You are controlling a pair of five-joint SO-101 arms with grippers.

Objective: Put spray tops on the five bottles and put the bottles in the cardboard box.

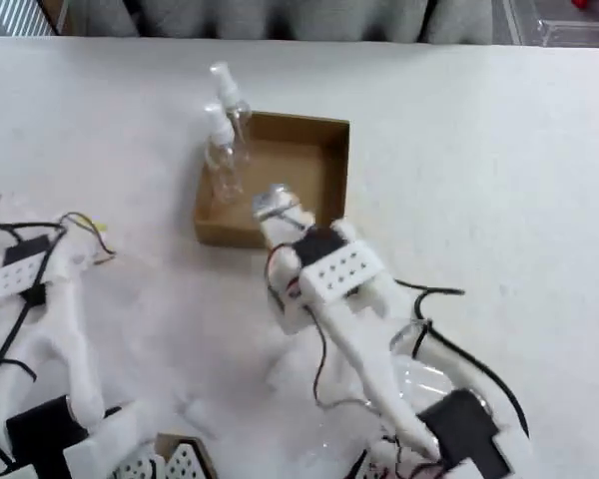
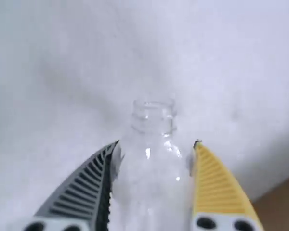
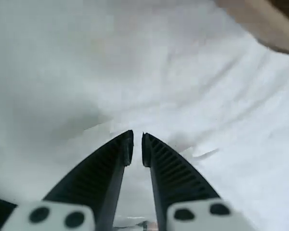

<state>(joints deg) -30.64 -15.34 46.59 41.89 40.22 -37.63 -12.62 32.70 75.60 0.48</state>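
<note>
From above, the brown cardboard box (image 1: 290, 165) sits mid-worktop, the white worktop (image 1: 499, 150) stretching around it. Two clear plastic bottles with white spray tops (image 1: 223, 150) stand in the box's far left corner. The right gripper (image 1: 275, 208) hangs at the box's near wall.

On the left wrist camera, the left gripper (image 2: 156, 144) has its grey and yellow fingers (image 2: 212, 183) clamped on a clear, topless bottle (image 2: 154, 115).

On the right wrist camera, the black fingers (image 3: 111, 168) are pinched almost together, with nothing visible between them.

I'd say capping this bottle is the step in hand. The right arm must fetch a spray top and seat it on the open neck.
</note>
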